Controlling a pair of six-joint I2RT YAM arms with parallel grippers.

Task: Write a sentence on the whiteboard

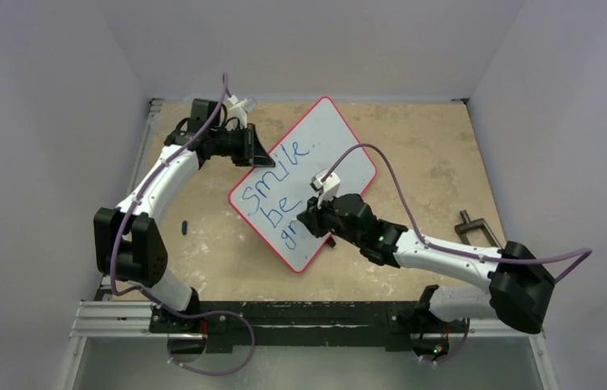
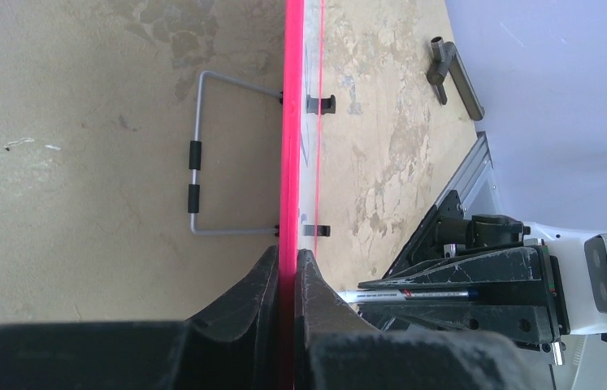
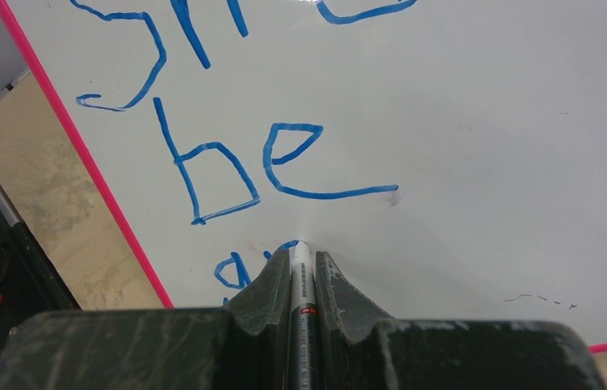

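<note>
- the whiteboard (image 1: 334, 130) lies diagonally in the middle of the table (image 1: 430, 154). the left gripper (image 2: 285, 258) is pressed together on its red rim at the far-left edge, steadying it.
- the right gripper (image 3: 293, 262) pinches a marker (image 3: 301, 280), its tip touching the board just below "be", where the third line starts.
- the sentence (image 1: 279, 207) looks part done to me: "smile" and "be" are complete, and the third word has only its first letters.
- to do this step well: keep the tip contact light and even, make slow strokes, and follow the slant of the lines above. leave room before the lower rim, which is near. a firm left grip matters, or the board could slide under the pen.
- counts:
  - one whiteboard, one marker, two finished words and one begun.
  - behind the board, one wire stand (image 2: 194, 166) with two black sleeves, and two black feet (image 2: 320, 103).
  - on the table, one dark handle-like tool (image 1: 476, 229) and one small dark blue piece (image 1: 184, 226), perhaps a cap.
</note>
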